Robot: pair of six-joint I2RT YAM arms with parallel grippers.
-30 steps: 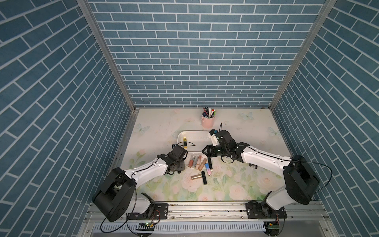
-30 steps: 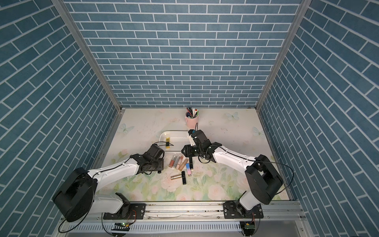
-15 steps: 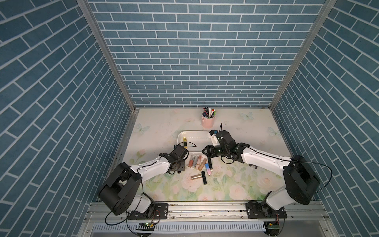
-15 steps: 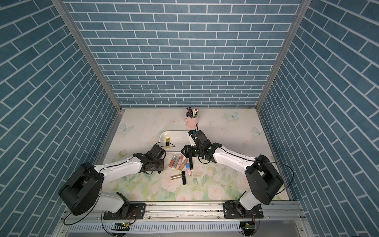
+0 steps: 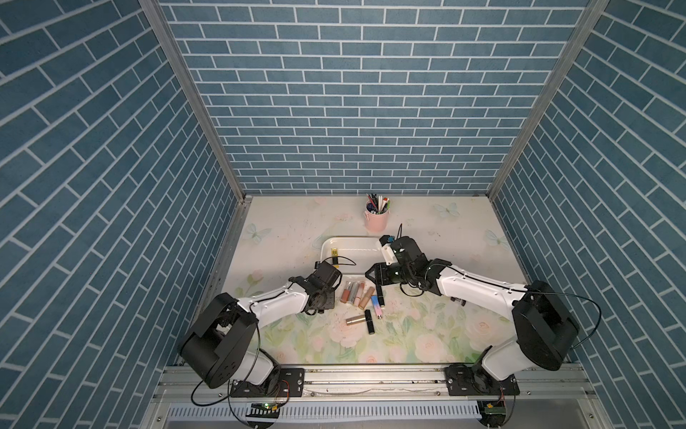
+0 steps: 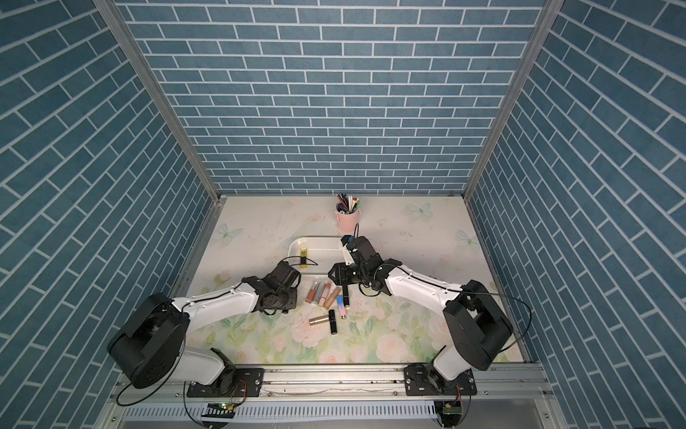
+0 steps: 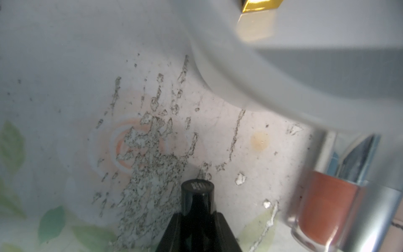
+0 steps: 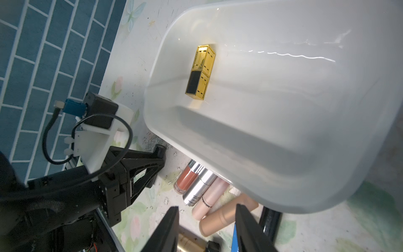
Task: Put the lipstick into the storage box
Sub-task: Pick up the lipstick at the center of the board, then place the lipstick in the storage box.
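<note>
Where the storage box sits: on the flowered surface, between the two arms and in front of the pen cup; both top views show it.
Inside the box: one gold lipstick with a black panel, lying flat near one end; the rest of the white floor is bare.
Pen cup: pink, upright, just behind the box, with pens standing in it.
Left pincer: closed on a black lipstick, whose capped end sticks out past the fingertips.
Black lipstick, place: just outside a rounded corner of the box, over a scuffed patch of the surface; I cannot tell whether it touches down.
Right pincer: fingers apart, gripping nothing, above the near wall of the box.
Loose lipsticks: lying on the surface just beside the box's near wall, outside it; orange, silver, pale pink and peach ones side by side, with black, blue-pink and gold ones nearer the robot.
</note>
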